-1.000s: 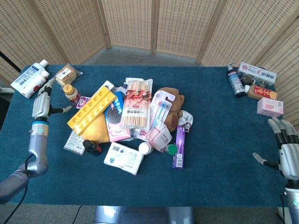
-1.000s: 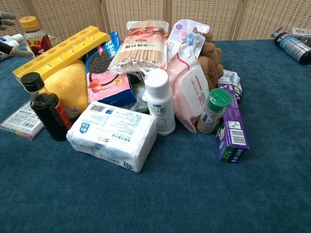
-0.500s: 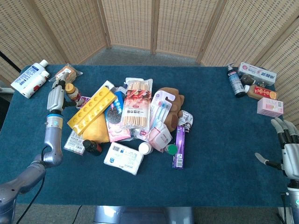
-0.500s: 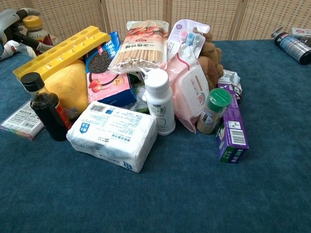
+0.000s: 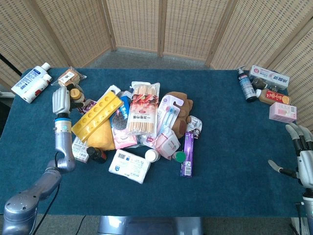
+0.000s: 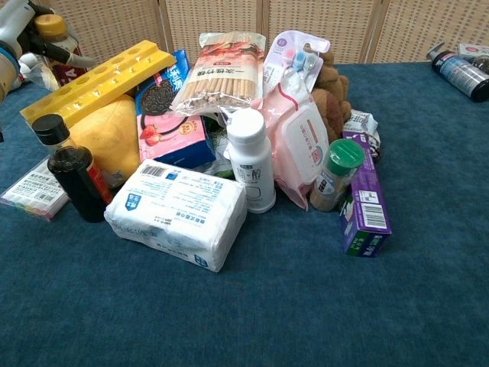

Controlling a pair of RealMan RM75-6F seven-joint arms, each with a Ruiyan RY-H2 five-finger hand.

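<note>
The left hand (image 5: 61,100) stands at the small orange-capped bottle (image 5: 74,94) at the left end of the pile; its fingers close round the bottle's side, though whether they truly clamp it cannot be told. The bottle stands upright just beside the yellow tray (image 5: 96,115), near the left edge of the counter (image 5: 230,147). The chest view shows the same hand against the bottle's cap at its top left corner, and brings up print too small in the head view: a barcode on the white tissue pack (image 6: 176,213), characters on the white bottle (image 6: 250,160), a barcode on the purple box (image 6: 364,205), and an Oreo-style biscuit picture on the blue packet (image 6: 157,95). Only the head view shows the right hand (image 5: 304,156), fingers apart and holding nothing at the counter's right edge, with the pink box (image 5: 282,112) and the white carton (image 5: 269,76) at the far right corner. Dark blue cloth covers the counter; woven wicker screens stand behind it.
</note>
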